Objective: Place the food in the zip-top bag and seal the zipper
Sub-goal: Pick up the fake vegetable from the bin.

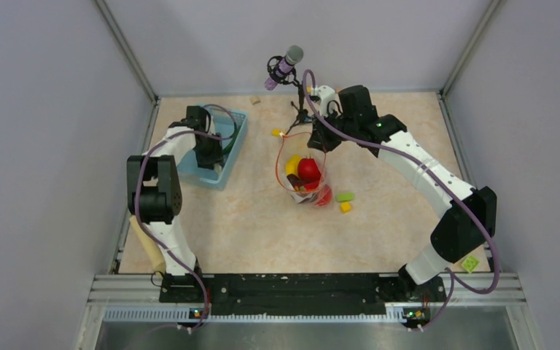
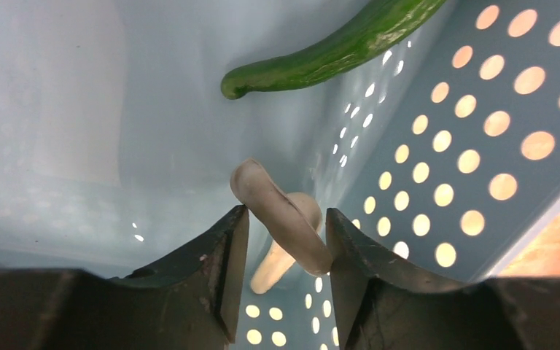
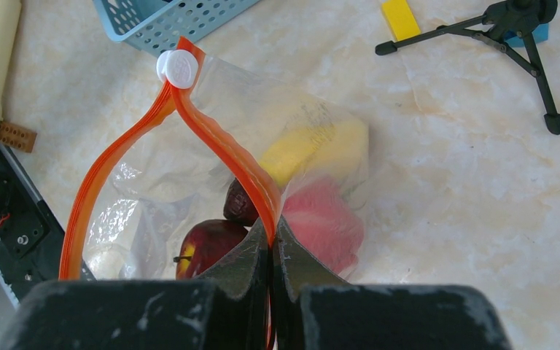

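Observation:
The clear zip-top bag (image 1: 302, 179) stands mid-table with its mouth open in a loop. My right gripper (image 3: 271, 226) is shut on the orange-red zipper strip (image 3: 219, 142), whose white slider (image 3: 179, 68) sits at the far end; the gripper also shows in the top view (image 1: 323, 140). Inside the bag lie a yellow banana (image 3: 313, 149), a red round fruit (image 3: 204, 244), a dark brown piece (image 3: 239, 204) and another red piece (image 3: 321, 219). My left gripper (image 2: 286, 215) is down in the light-blue basket (image 1: 237, 120), its jaws closing on a beige mushroom-shaped toy (image 2: 281, 211). A green cucumber (image 2: 328, 51) lies beyond it.
A green block (image 1: 345, 196) and a yellow block (image 1: 345, 207) lie right of the bag, another yellow block (image 1: 276, 133) behind it. A microphone on a tripod (image 1: 284, 65) stands at the back. A beige roll (image 1: 148, 248) lies at the left edge.

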`<state>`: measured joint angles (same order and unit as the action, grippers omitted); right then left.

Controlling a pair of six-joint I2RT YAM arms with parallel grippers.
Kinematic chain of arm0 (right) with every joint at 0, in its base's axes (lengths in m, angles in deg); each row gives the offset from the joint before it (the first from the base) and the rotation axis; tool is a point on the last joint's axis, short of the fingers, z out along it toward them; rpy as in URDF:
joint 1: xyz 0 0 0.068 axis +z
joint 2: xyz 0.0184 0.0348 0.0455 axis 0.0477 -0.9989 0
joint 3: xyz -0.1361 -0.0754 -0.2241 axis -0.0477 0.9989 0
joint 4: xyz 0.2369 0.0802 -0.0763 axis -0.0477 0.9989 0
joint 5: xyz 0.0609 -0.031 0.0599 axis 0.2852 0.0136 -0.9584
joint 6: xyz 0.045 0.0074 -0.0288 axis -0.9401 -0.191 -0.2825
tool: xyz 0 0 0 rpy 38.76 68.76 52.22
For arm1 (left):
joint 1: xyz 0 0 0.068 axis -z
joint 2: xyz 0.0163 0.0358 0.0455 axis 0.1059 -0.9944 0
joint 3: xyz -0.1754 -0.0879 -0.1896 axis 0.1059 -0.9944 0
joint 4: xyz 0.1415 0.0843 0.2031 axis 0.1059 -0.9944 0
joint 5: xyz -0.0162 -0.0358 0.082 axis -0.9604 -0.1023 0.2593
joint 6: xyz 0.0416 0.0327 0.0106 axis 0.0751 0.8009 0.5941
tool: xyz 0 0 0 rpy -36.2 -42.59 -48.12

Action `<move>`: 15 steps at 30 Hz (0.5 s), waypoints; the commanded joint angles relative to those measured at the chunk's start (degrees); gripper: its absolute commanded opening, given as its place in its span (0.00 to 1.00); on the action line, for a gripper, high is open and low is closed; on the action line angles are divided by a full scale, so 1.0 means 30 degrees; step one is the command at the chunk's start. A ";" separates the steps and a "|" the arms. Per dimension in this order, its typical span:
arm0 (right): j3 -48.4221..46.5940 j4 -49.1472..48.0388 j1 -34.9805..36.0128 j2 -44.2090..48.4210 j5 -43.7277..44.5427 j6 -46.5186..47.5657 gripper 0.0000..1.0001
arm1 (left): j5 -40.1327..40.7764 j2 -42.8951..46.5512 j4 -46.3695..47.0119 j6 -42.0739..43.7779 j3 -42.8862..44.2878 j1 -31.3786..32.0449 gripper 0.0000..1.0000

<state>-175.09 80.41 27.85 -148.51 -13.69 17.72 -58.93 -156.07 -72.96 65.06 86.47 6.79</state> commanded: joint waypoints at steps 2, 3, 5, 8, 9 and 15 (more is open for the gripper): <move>-0.1023 -0.0563 0.0129 0.0136 0.0097 0.0329 0.00 | -0.0106 0.0151 -0.0188 -0.0133 0.0690 0.0350 0.43; -0.1039 -0.0587 0.0132 0.0137 0.0097 0.0329 0.00 | -0.0260 0.0226 -0.0133 -0.0148 0.0635 0.0349 0.40; -0.1023 -0.0578 0.0116 0.0140 0.0125 0.0331 0.00 | -0.0408 0.0382 -0.0025 -0.0133 0.0544 0.0352 0.35; -0.1028 -0.0584 0.0117 0.0143 0.0153 0.0329 0.00 | -0.0461 0.0527 -0.0012 -0.0133 0.0476 0.0357 0.25; -0.1020 -0.0579 0.0120 0.0174 0.0151 0.0332 0.00 | -0.0471 0.0514 -0.0067 -0.0118 0.0484 0.0350 0.22; -0.0990 -0.0576 0.0116 0.0234 0.0213 0.0358 0.00 | -0.0877 0.0911 -0.0058 -0.0104 0.0335 0.0357 0.00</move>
<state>-175.09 80.41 27.85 -148.51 -13.48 18.10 -60.07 -156.05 -73.46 64.97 86.64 7.75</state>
